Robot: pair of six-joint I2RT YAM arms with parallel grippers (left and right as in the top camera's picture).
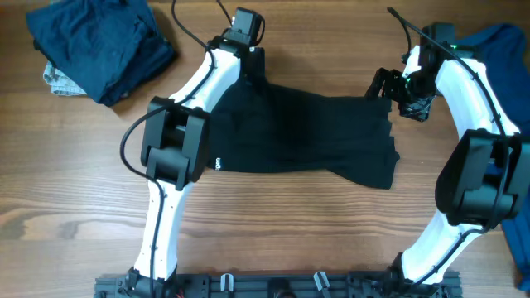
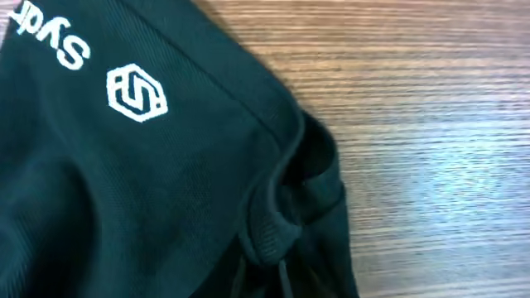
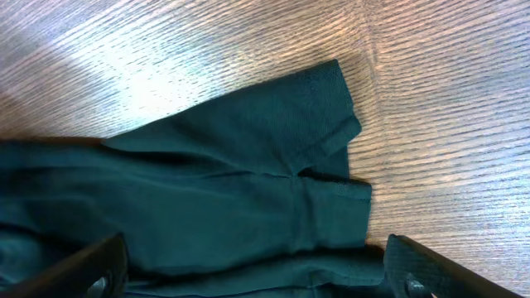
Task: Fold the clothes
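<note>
A black, soft fabric shirt (image 1: 306, 132) lies spread over the middle of the brown wooden table (image 1: 273, 223), with its long side going from left to right. A tiny white label (image 1: 219, 164) shows at its left edge, just beside the left arm's elbow.

The left gripper (image 1: 250, 73) is down at the far left corner of this shirt. From above I cannot tell if it touches the cloth or only hangs over it. In the left wrist view the black fabric fills most of the picture. A white hexagon logo (image 2: 137, 93) and some white letters are printed on it, and a bunched ribbed edge (image 2: 269, 232) is gathered at the bottom, very close to the camera. The fingers themselves do not show there, but this gripper is nearly closed; I cannot tell whether it is pinching the cloth.

The right gripper (image 3: 261, 269) is at the far right corner of the shirt. Its two dark fingers (image 3: 91, 277) stand wide apart, one at each lower side of the right wrist view. The shirt's edge lies on the table between them, not pinched. A folded flap of the cloth (image 3: 248, 124) reaches away from the fingers onto the bare wood.

A crumpled dark navy garment (image 1: 99, 45) sits at the far left corner of the table, well apart from the black shirt. A royal blue garment (image 1: 505, 50) lies at the right edge, behind the right arm.
</note>
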